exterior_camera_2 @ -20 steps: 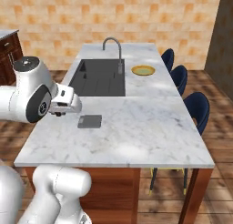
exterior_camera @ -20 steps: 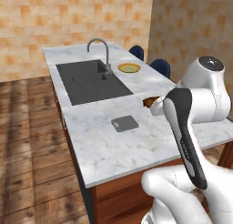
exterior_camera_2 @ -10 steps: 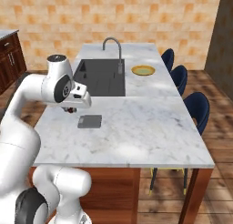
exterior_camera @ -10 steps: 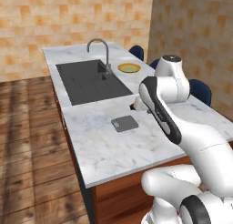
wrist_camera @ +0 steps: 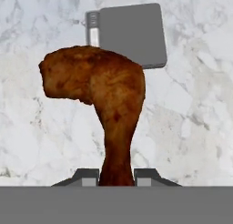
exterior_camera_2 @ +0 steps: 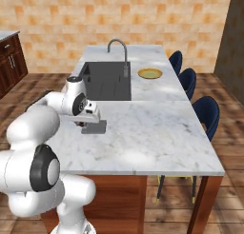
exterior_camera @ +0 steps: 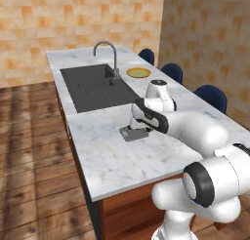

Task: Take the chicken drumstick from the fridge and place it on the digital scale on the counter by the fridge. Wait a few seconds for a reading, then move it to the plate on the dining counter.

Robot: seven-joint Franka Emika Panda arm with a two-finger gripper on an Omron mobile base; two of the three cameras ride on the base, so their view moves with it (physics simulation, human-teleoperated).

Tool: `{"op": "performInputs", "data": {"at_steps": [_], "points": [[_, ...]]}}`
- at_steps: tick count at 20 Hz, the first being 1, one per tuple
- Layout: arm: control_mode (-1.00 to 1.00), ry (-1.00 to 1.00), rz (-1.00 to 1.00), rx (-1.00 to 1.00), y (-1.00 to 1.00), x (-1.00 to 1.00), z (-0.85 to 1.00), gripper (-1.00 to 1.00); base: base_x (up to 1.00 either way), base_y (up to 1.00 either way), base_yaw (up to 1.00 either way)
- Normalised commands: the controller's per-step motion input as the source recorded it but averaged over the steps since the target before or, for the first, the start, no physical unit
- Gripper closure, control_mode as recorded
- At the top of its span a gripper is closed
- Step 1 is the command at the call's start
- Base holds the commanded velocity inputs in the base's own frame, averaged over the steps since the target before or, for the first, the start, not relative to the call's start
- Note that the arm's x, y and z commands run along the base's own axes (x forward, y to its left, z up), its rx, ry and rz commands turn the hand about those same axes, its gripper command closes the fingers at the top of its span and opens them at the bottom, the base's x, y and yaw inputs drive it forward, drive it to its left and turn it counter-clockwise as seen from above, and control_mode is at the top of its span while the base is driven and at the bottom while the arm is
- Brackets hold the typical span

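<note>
From the left base view, my gripper (exterior_camera: pixel 133 126) hangs just over the digital scale (exterior_camera: pixel 134 133) near the marble counter's (exterior_camera: pixel 107 156) left edge; I judge the weighing placement is in hand. The right base view shows the plate (exterior_camera_2: pixel 150 73) far up the counter beside the sink (exterior_camera_2: pixel 106 81). In the hand view, fingers clench the chicken drumstick (wrist_camera: pixel 102 95), scale ahead: next I lower and release squarely.
</note>
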Motion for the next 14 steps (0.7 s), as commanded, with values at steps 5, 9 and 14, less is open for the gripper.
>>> {"op": "performInputs", "data": {"at_steps": [5, 9, 14], "points": [[-1.00, 0.19, 0.00, -0.02, 0.18, 0.93, -0.40, 1.00, 0.00, 0.00, 0.00], [-1.00, 0.14, 0.00, 0.00, -0.01, 0.58, -0.01, 1.00, 0.00, 0.00, 0.00], [-1.00, 0.12, 0.00, 0.00, -0.13, 0.30, -0.18, 1.00, 0.00, 0.00, 0.00]]}}
